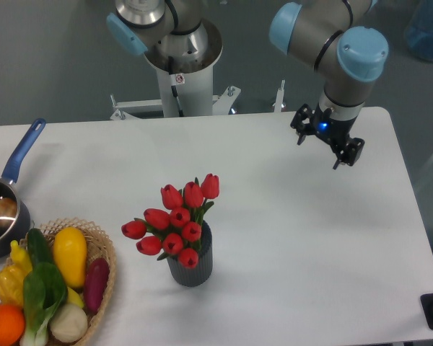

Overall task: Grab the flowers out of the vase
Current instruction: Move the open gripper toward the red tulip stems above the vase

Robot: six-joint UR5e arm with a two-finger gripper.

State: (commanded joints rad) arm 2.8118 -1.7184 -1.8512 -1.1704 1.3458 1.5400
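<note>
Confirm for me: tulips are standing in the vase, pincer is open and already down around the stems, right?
Not quite. The camera view shows the pincer open but far off near the table's back right edge, nowhere near the tulips. They do stand in the vase.

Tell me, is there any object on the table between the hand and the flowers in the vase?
Nothing visible stands between them. The hand hangs over bare white table to the upper right of the flowers, which sit in the vase.

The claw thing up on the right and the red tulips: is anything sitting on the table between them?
No. In the camera view, only bare white table lies between the gripper and the flowers standing in the vase.
</note>
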